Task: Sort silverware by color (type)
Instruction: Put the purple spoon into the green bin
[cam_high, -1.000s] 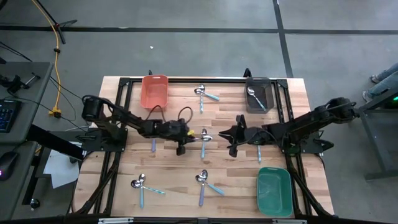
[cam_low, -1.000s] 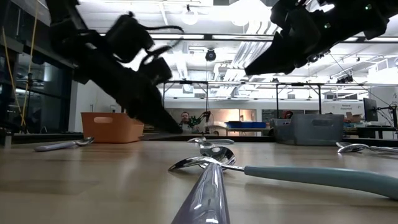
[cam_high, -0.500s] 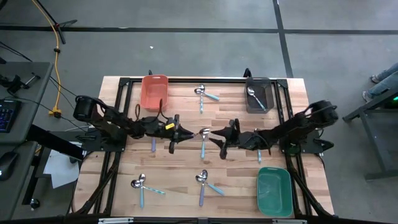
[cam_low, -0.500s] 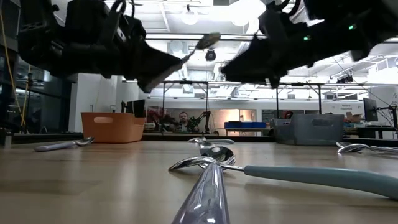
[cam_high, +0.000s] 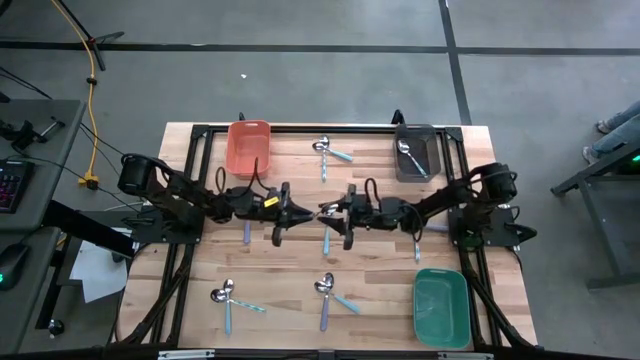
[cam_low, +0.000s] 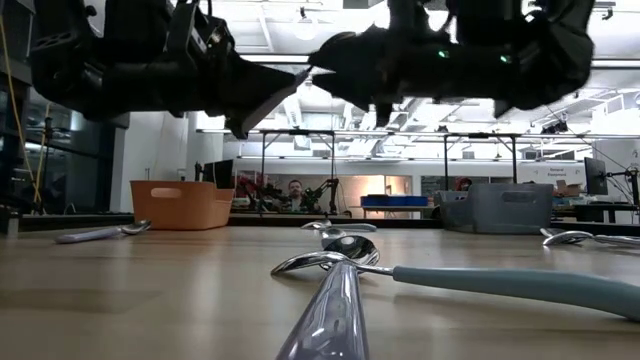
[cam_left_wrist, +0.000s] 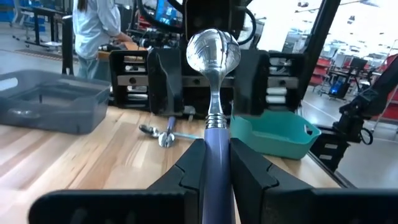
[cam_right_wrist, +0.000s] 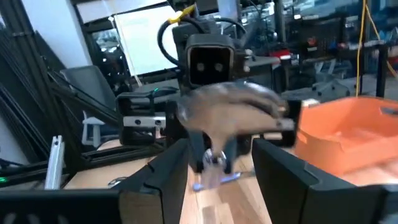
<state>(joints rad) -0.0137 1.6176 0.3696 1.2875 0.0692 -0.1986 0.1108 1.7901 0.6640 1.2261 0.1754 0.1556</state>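
I have 1 wooden counter (cam_high: 380, 300) in front of me, and 2 dark arms reach in from its 2 sides and meet over the middle. 3 bins sit on it: 1 orange bin (cam_high: 249, 148) at the far edge on the left side, 1 grey bin (cam_high: 432, 150) at the far edge on the right side, and 1 green bin (cam_high: 440, 308) at the near right corner.

The left hand (cam_left_wrist: 216, 146) is clenched on the handle of 1 purple-handled spoon (cam_left_wrist: 213, 53), held up off the counter with its shiny bowl pointing at the other arm. The right hand (cam_high: 335, 212) is released, its 2 fingers spread wide on either side of that bowl. I cannot tell whether they touch it.

I count roughly 12 pieces of silverware in all:
- 1 in the air between the hands.
- 1 spoon in the grey bin (cam_high: 408, 155).
- 2 crossed spoons at the far edge (cam_high: 323, 150), between the orange and grey bins.
- 2 at the near left (cam_high: 225, 297).
- 2 at the near middle (cam_high: 325, 290).
- 4 pieces lie mid-counter: 1 purple handle under the left arm (cam_high: 247, 233), 1 pale handle under the hands (cam_high: 326, 238), and 1 teal and 1 purple handle under the right arm (cam_high: 417, 246).

The orange and green bins hold 0 pieces.
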